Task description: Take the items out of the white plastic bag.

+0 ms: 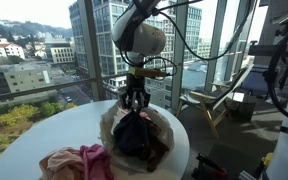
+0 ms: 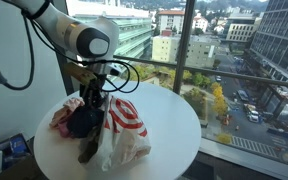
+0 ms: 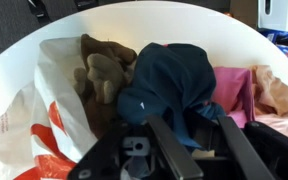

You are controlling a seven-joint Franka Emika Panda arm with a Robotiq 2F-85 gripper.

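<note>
A white plastic bag with red print (image 3: pixel 39 120) lies open on the round white table; it shows in both exterior views (image 1: pixel 108 126) (image 2: pixel 130 126). A dark blue garment (image 3: pixel 169 75) bunches up out of the bag (image 1: pixel 134 135) (image 2: pixel 82 122). My gripper (image 3: pixel 189 122) points straight down over it (image 1: pixel 134 100) (image 2: pixel 92 98), its fingers closed on a fold of the blue garment, which peaks up to the fingers. A brown soft item (image 3: pixel 104 68) lies in the bag beside it (image 1: pixel 160 150) (image 2: pixel 87 152).
A pink cloth (image 3: pixel 234 90) lies on the table next to the bag (image 1: pixel 79 160) (image 2: pixel 64 112), with a peach cloth (image 3: pixel 274 90) beside it. The table (image 1: pixel 24 140) (image 2: pixel 174 140) stands by large windows. A chair (image 1: pixel 219 100) stands behind it.
</note>
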